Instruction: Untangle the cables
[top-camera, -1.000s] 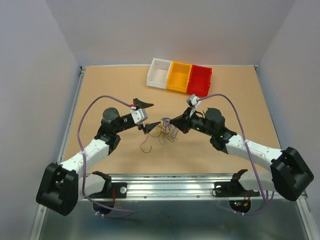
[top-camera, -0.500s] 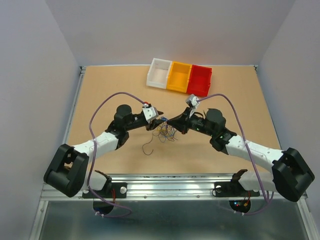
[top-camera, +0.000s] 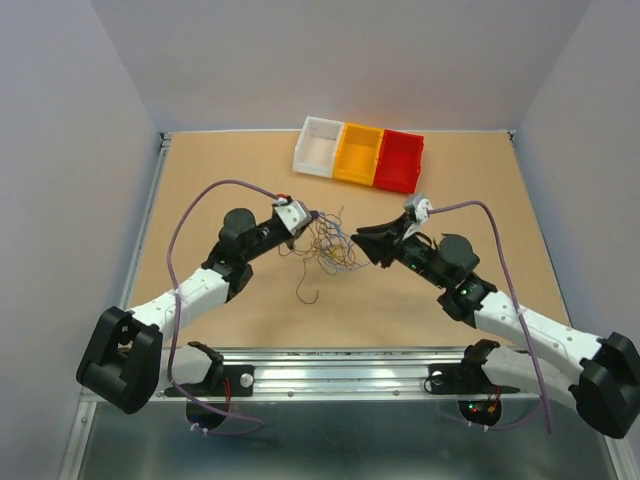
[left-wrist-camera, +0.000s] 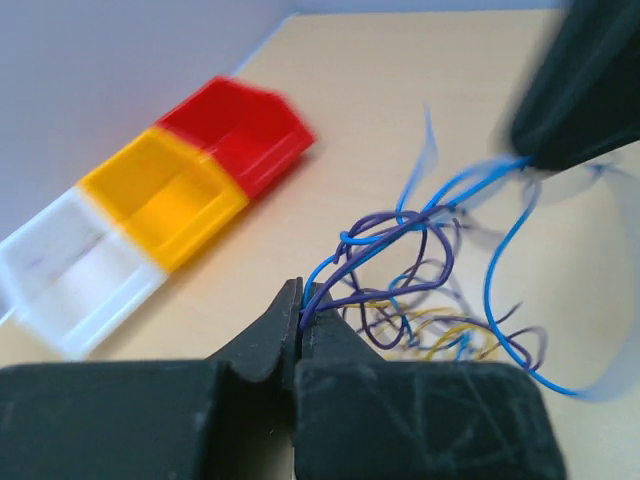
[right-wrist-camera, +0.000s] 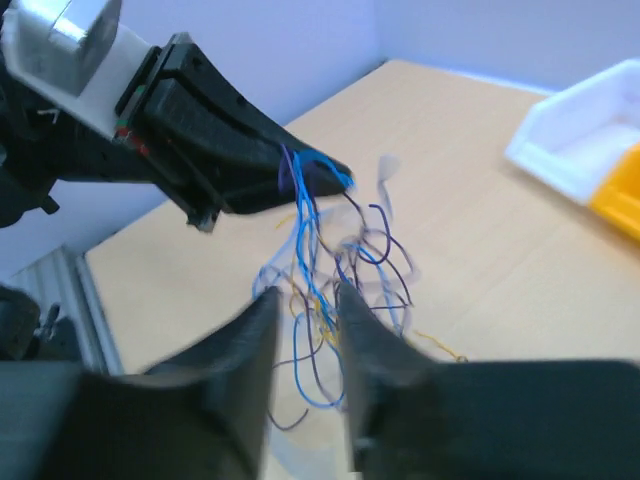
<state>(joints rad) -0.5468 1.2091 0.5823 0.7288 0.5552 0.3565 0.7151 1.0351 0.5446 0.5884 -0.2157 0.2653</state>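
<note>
The cables (top-camera: 331, 246) are a tangle of thin blue, purple and yellow wires at mid-table. My left gripper (top-camera: 311, 218) is shut on blue and purple strands at the bundle's upper left; in the left wrist view the jaws (left-wrist-camera: 302, 300) pinch them and the rest of the cables (left-wrist-camera: 430, 300) trail off to the right. My right gripper (top-camera: 362, 238) sits just right of the bundle, its fingers apart. In the right wrist view the cables (right-wrist-camera: 320, 260) hang from the left gripper (right-wrist-camera: 300, 175) beyond my right gripper (right-wrist-camera: 305, 300), which holds nothing.
A white bin (top-camera: 319, 146), a yellow bin (top-camera: 357, 153) and a red bin (top-camera: 400, 160) stand in a row at the back of the table. One loose dark wire (top-camera: 306, 291) hangs down from the bundle. A metal rail (top-camera: 340, 365) runs along the near edge.
My left gripper shut on some strands of the bundle. My right gripper let go, opened a little and drew back to the right.
</note>
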